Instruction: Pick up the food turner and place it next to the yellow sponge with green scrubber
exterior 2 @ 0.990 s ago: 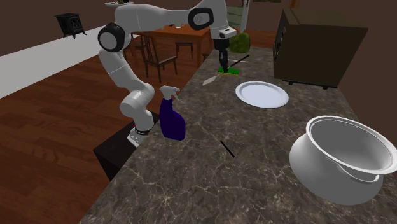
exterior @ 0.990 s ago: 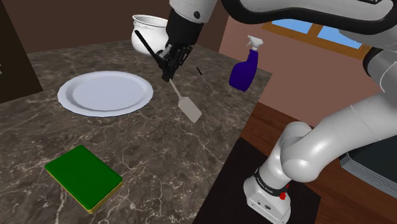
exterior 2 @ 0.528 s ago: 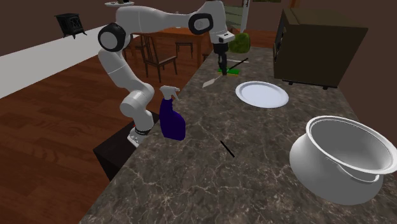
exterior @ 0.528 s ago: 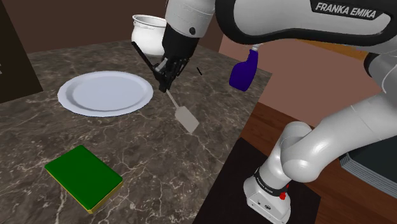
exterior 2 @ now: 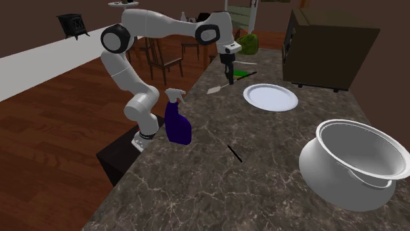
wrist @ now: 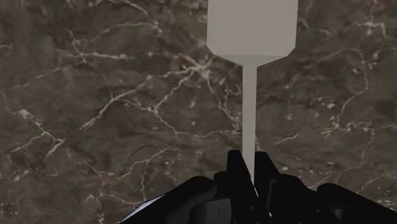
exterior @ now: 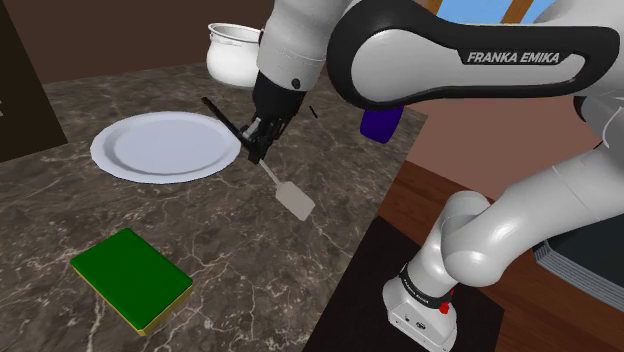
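Dark brown marble counter (exterior: pixel 60 200), pale cream veins. The food turner (exterior: pixel 296 201) has a pale grey blade and stem and a black handle. All-black gripper (exterior: pixel 258 143). Plain white plate (exterior: pixel 165 147). At six o'clock of it, the sponge (exterior: pixel 130 278): green top, yellow edge. Deep blue spray bottle (exterior 2: pixel 177 126), white trigger. White pot (exterior 2: pixel 355 164). Reddish-brown wood floor (exterior 2: pixel 59 131).

On the counter (exterior: pixel 60 210), pot (exterior: pixel 232 50) behind plate (exterior: pixel 165 147), sponge (exterior: pixel 131 278) in front of plate

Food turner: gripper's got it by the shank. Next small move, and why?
Probably carry it toward the sponge at the shoulder view's lower left: the gripper is shut on the food turner, blade hanging over the counter beside the plate, apart from the sponge.
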`<control>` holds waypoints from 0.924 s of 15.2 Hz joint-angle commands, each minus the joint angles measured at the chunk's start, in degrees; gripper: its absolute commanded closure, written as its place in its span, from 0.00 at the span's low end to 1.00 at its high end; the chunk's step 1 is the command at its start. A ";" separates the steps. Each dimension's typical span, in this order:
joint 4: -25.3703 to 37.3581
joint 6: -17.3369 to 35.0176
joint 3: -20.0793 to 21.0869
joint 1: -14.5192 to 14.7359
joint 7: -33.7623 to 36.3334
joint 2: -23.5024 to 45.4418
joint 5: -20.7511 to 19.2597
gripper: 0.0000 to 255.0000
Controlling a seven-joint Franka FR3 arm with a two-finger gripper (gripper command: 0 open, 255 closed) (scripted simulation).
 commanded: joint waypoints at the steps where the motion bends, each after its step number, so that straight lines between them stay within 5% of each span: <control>1: -1.94 1.71 0.10 0.11 0.07 -0.26 0.13 1.00; 13: -5.65 5.60 0.51 0.23 0.39 -0.07 0.21 1.00; 14: -5.64 5.60 0.51 0.23 0.39 -0.06 0.21 0.00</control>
